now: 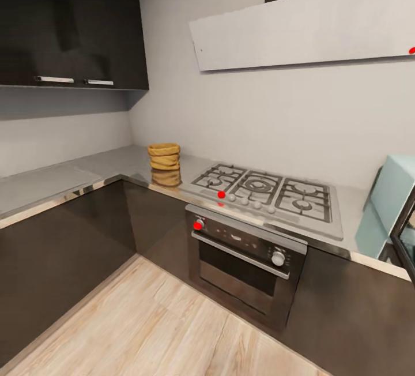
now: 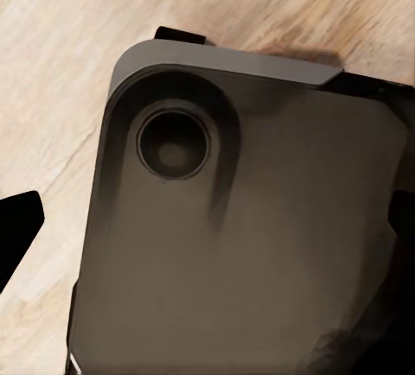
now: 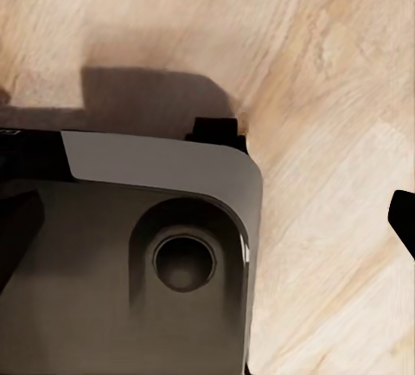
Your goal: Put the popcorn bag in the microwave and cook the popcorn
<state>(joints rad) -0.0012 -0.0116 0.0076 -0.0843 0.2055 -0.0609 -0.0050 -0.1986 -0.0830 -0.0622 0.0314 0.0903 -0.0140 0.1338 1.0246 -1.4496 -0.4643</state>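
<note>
From our head camera, dark wall cabinets [image 1: 72, 24] hang on the left above the grey countertop [image 1: 52, 183]. The popcorn bag [image 1: 164, 160] stands upright on that countertop near the corner, just left of the gas hob [image 1: 268, 191]. Below the hob sits the oven [image 1: 245, 260], and above it the white hood [image 1: 305, 27]. At the far right edge the pale blue microwave [image 1: 395, 191] rests on the counter. Our wrist cameras look down on our dark base [image 2: 251, 237] and the wooden floor [image 3: 346, 64]; dark finger tips show at the edges, and we cannot tell how either pincer stands.
</note>
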